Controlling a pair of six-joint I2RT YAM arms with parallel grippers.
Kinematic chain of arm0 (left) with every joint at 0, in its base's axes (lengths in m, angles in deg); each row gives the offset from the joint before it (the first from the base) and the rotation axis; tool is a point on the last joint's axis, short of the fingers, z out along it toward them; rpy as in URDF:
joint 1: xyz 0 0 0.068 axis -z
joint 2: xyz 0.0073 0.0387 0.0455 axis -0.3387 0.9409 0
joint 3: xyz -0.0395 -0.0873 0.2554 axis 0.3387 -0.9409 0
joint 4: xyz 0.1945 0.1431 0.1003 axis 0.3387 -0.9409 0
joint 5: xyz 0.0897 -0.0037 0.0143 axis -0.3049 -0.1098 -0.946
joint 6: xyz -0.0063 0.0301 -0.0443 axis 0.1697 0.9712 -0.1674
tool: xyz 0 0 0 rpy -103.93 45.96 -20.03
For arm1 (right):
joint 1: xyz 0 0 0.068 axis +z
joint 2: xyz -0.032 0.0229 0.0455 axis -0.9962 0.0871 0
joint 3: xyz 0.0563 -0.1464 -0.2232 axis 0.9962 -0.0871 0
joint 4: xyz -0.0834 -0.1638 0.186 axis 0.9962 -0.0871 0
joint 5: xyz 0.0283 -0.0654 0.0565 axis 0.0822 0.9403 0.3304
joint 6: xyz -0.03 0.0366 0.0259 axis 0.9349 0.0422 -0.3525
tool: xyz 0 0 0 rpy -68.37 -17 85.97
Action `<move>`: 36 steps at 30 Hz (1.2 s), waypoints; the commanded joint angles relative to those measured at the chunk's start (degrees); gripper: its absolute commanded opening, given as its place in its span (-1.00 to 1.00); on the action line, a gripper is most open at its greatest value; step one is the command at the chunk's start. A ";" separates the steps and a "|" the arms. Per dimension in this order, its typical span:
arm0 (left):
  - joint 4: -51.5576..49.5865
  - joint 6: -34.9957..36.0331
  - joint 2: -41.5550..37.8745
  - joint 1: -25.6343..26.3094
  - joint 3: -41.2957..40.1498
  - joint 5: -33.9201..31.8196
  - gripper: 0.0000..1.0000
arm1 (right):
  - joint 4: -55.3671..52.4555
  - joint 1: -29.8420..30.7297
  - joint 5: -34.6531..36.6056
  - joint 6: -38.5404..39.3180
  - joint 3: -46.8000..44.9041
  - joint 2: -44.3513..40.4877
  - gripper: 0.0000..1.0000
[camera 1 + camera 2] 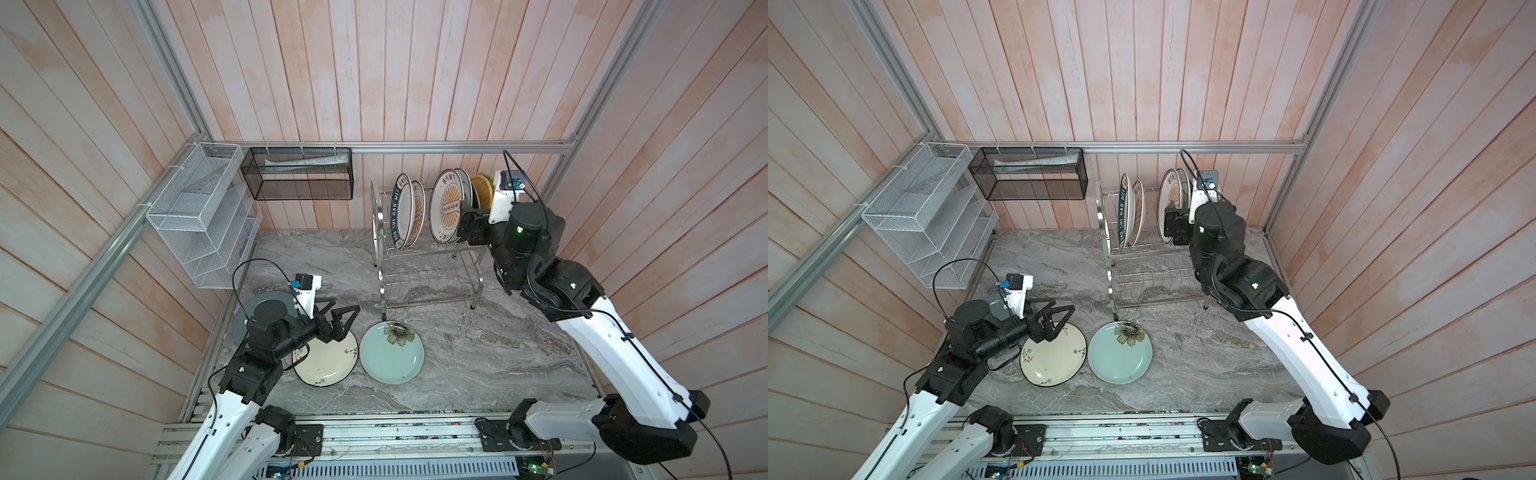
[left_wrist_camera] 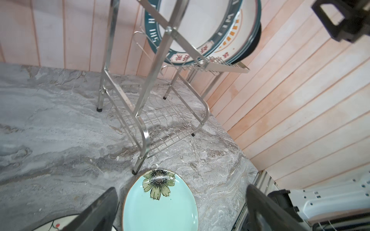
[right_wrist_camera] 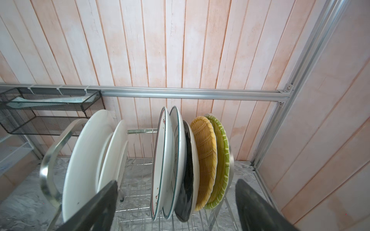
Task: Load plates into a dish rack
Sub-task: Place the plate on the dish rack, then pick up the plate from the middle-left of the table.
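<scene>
The steel dish rack (image 1: 430,266) stands at the back right of the marble table. Its upper tier holds upright plates: a lettered-rim one (image 1: 401,208), a sunburst one (image 1: 446,205), a black one (image 3: 188,180), a woven yellow one (image 3: 206,160) and a green one (image 3: 223,150). My right gripper (image 1: 462,222) (image 3: 178,208) is open just in front of these plates and holds nothing. On the table lie a cream floral plate (image 1: 328,357), a pale blue flower plate (image 1: 390,353) (image 2: 152,216) and a grey plate (image 1: 253,309), partly under my left arm. My left gripper (image 1: 345,305) (image 2: 180,212) is open above the cream plate's far edge.
A white mesh shelf basket (image 1: 199,220) hangs on the left wall, with a black mesh box (image 1: 299,174) on the back rail beside it. Wooden walls close in on three sides. The rack's front leg (image 2: 136,170) stands right by the blue plate's rim.
</scene>
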 commanded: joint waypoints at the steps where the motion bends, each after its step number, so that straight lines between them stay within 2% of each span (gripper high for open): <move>1: -5.72 -8.68 -2.94 -0.04 -2.40 -9.97 1.00 | 1.65 0.34 -6.25 -2.26 -5.52 -4.27 0.96; 5: -14.90 -18.21 -7.34 -0.36 -3.17 -21.64 1.00 | 2.42 0.35 -12.42 -4.31 -12.20 -9.85 0.96; 7: -18.06 -22.39 -9.85 -0.40 -3.61 -25.26 1.00 | 2.26 0.35 -16.21 -6.09 -14.92 -11.87 0.95; 14: -25.07 -37.34 -20.60 -0.49 -8.04 -35.78 1.00 | 8.06 0.33 -29.95 -13.29 -28.92 -19.22 0.95; 21: -29.17 -45.06 -26.41 -0.45 -11.77 -43.10 1.00 | 15.92 0.35 -38.11 -16.03 -42.25 -22.86 0.96; 27: -21.65 -47.44 -22.13 -0.82 -15.88 -42.56 1.00 | 20.21 0.34 -44.11 -16.77 -48.86 -22.83 0.96; 29: -19.33 -47.60 -19.57 -2.37 -16.59 -41.40 1.00 | 20.97 0.31 -45.18 -17.03 -50.56 -22.75 0.96; 32: -15.84 -46.74 -17.78 -7.77 -18.00 -37.26 1.00 | 23.08 0.35 -47.61 -17.92 -53.64 -22.54 0.95; 36: -9.92 -45.86 -15.93 -18.94 -21.55 -26.15 1.00 | 25.46 0.26 -49.56 -18.31 -57.07 -21.58 0.95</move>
